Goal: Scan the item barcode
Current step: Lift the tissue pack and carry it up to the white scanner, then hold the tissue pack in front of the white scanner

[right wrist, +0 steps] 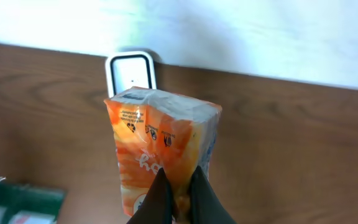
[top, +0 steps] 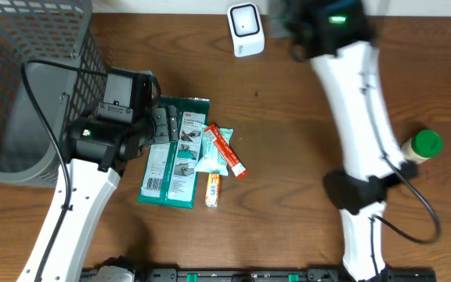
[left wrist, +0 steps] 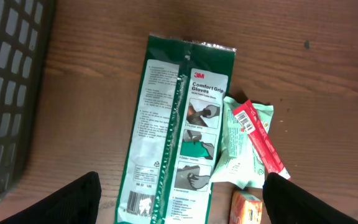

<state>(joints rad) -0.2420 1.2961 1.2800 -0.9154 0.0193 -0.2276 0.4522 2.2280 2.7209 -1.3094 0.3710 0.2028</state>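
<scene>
Left gripper hangs with its fingers spread wide above the green glove packet, near the grey basket. A pale pouch and a red stick lie against that packet. Further right, the right gripper pinches the orange packet, upright before the white scanner.

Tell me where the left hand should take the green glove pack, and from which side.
Likely the end of the glove pack by the 3M logo, coming straight down and spanning its narrow width. It lies flat, and that end is bare on both sides; farther along, the pale packet crowds one long edge.
</scene>
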